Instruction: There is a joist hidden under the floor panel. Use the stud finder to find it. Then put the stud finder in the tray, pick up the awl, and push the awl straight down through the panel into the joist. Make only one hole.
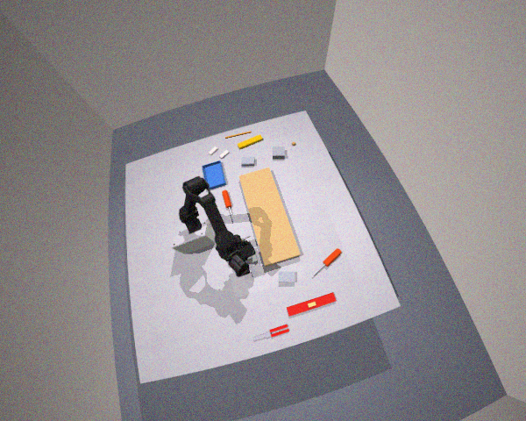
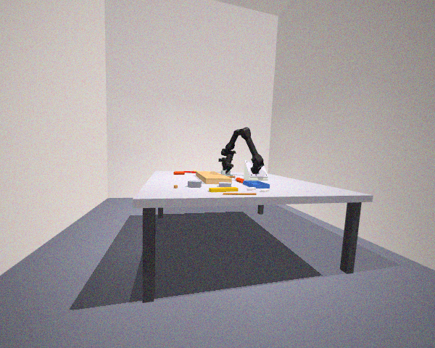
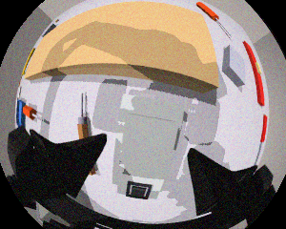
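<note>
A black arm [image 2: 243,139] arches over a white table [image 2: 307,193], its gripper [image 2: 225,164] hanging wide open just past the tan panel [image 2: 212,176]. A blue tray [image 2: 256,184] lies near the arm's base.

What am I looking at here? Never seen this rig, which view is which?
One black arm bolted to a white table. First view looks down from above, second from the room's side, third from a camera on the wrist. On the table: a tan panel, a blue tray, an orange-handled awl, a small grey box directly under the wrist, probably the stud finder, plus other tools. The end effector hangs open over that box, holding nothing.
</note>
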`<state>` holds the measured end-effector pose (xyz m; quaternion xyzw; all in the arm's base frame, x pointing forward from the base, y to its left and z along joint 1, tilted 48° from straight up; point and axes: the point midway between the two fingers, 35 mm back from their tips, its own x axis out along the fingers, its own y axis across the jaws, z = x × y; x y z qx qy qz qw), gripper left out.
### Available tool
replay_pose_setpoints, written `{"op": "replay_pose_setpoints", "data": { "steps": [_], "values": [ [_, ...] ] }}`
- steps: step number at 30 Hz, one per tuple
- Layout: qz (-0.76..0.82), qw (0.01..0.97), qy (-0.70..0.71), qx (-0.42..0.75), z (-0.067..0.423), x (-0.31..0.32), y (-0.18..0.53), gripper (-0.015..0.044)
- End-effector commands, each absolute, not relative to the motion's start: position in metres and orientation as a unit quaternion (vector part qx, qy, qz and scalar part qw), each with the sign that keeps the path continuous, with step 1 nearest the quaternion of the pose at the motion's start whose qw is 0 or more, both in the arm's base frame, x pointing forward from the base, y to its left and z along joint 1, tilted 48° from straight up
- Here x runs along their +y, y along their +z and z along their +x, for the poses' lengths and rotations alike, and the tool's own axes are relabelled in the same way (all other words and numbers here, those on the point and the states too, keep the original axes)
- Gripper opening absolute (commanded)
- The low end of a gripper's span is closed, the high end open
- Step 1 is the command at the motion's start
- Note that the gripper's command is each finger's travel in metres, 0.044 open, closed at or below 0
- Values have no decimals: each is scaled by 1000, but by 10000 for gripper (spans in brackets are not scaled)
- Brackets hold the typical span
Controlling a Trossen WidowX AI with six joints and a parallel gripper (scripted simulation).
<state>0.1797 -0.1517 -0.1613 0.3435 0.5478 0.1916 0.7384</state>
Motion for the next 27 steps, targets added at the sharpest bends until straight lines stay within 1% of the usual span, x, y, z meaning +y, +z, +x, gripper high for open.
{"op": "replay_pose_setpoints", "data": {
  "steps": [1, 5, 27],
  "values": [
    [349, 735, 194, 548, 179, -145, -165, 414],
    [349, 735, 194, 548, 179, -145, -165, 309],
    [349, 735, 194, 548, 179, -145, -165, 162]
  ]
}}
